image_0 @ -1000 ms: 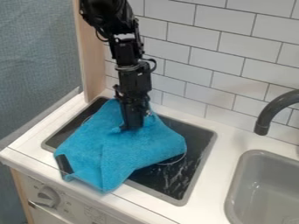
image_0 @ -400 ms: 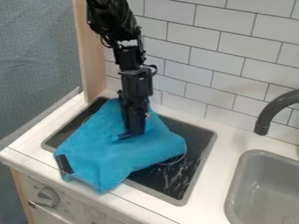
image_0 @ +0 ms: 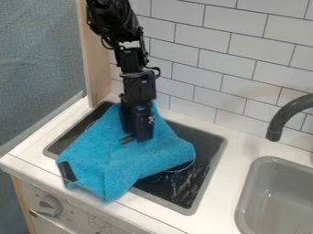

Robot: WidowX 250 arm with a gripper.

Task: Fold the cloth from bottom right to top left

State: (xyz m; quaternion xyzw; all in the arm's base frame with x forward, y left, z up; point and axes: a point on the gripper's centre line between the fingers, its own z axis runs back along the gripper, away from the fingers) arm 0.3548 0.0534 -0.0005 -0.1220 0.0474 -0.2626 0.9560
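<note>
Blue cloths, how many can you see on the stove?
1. The blue cloth lies crumpled across the black stove top, below the gripper. Another could be hidden under it.

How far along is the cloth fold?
Probably partway: the dark stovetop shows beside the cloth's lower right side, so that side may already be folded in. The pincer is down at the cloth's upper middle; whether it grips any is unclear. Left: likely bringing the right corner toward top left, since it juts out over the stovetop.

Cloth: textile, rough, matt. Stove top: smooth, glossy. Side panel: wood, matt. Counter: smooth.
</note>
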